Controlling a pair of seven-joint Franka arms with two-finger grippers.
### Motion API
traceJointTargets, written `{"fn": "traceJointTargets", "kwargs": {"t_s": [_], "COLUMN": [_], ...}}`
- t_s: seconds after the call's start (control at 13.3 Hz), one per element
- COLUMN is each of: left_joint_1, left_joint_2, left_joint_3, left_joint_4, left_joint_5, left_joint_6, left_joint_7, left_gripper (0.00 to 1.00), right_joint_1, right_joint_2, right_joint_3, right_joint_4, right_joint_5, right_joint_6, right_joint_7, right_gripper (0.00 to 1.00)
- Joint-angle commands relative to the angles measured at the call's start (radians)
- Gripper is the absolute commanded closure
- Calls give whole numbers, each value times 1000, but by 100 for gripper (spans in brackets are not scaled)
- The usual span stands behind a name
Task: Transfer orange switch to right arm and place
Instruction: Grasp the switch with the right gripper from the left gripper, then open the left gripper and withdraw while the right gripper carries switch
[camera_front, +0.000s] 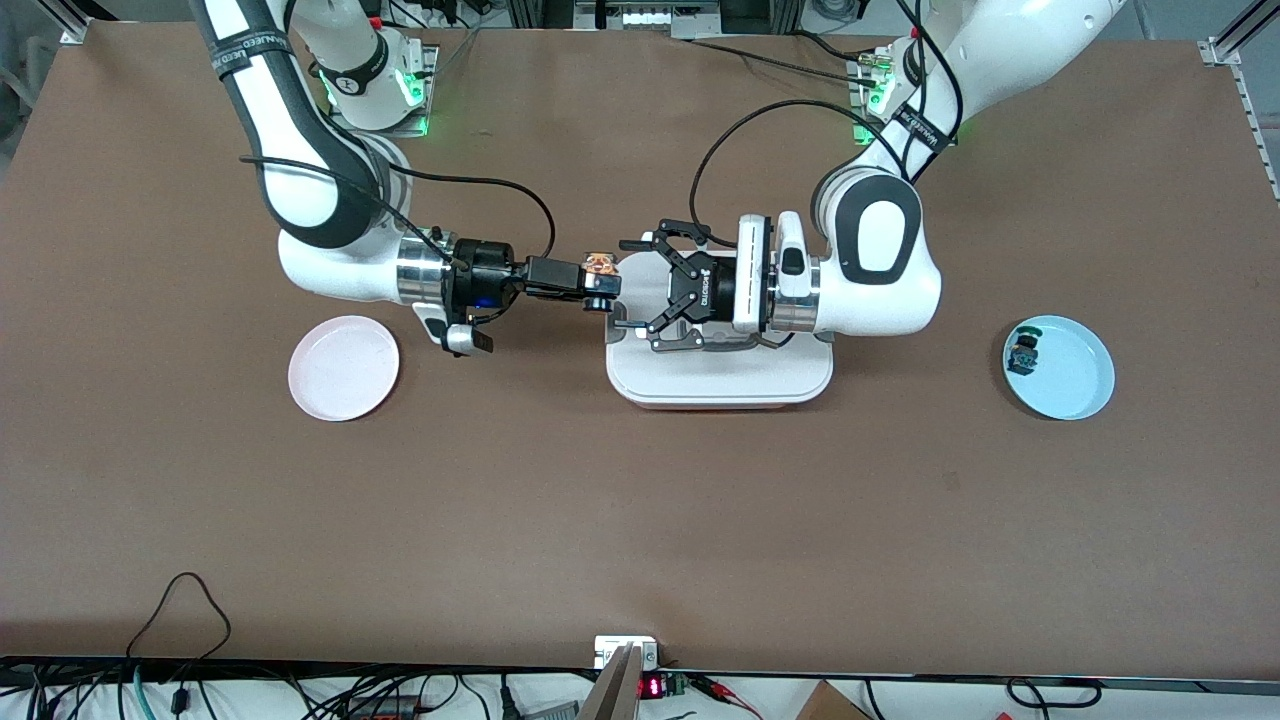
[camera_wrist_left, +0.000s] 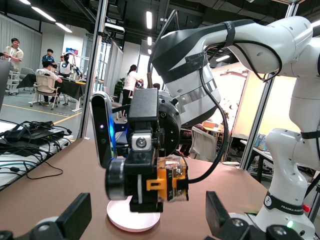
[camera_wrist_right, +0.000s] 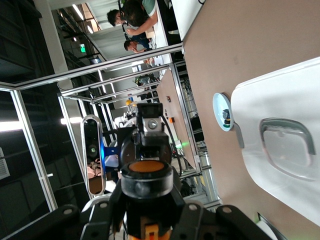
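Nearest the front camera lay the pink plate (camera_front: 343, 367), toward the right arm's end of the table, and the blue plate (camera_front: 1070, 370), carrying the green-capped switch (camera_front: 1024, 349), toward the left arm's end. Between them sat the white tray (camera_front: 718, 378).

Over that tray's farther edge, the right gripper (camera_front: 598, 285) was clamped on the orange switch (camera_front: 599, 265), holding it in the air. The left gripper (camera_front: 640, 290) stood close by, jaws spread wide and empty, one finger (camera_wrist_left: 75, 216) on each side of the switch.

The handover appeared complete. To finish well, the left arm should back straight away without brushing the switch; the right arm should then carry it level to a plate, probably the pink one, and lower it before releasing.

The switch's long axis ran roughly across the right gripper's reach, orange end away from the front camera.
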Motion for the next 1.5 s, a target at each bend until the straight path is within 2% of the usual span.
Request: {"fn": "traceJointTargets", "kwargs": {"t_s": [0.0,0.15,0.3,0.52,0.67,0.75,1.05,1.27,1.42], "left_joint_1": [51,103,146,189,191,191,189,211,211], "left_joint_2": [-25,-26,-25,-26,-38,-47,-45,-48,-48], "left_joint_3": [3,-2,0,2,-2,0,6,8,-1], "left_joint_4": [-3,6,56,78,80,83,226,306,386], "left_joint_5": [-7,112,258,418,496,531,821,996,1193], "left_joint_6": [-105,-180,-283,-386,-406,-423,-607,-704,-770], "left_joint_7": [-75,-155,-311,-497,-612,-681,-1064,-1250,-1388], "left_gripper": [0,0,0,0,0,0,0,0,0], "right_joint_1": [-132,-227,-325,-483,-522,-527,-527,-519,-481], "right_joint_2": [-1,1,-7,-11,-25,-44,-134,-136,-140], "right_joint_3": [7,7,7,7,7,4,-18,-15,-7], "right_joint_4": [36,44,50,50,50,54,87,114,114], "right_joint_5": [-156,-257,-358,-438,-489,-541,-942,-1223,-1392], "right_joint_6": [-158,-277,-404,-608,-638,-628,-500,-411,-334], "right_joint_7": [51,45,30,-16,-22,-19,-4,69,172], "right_gripper": [100,100,100,100,100,100,100,100,100]}}
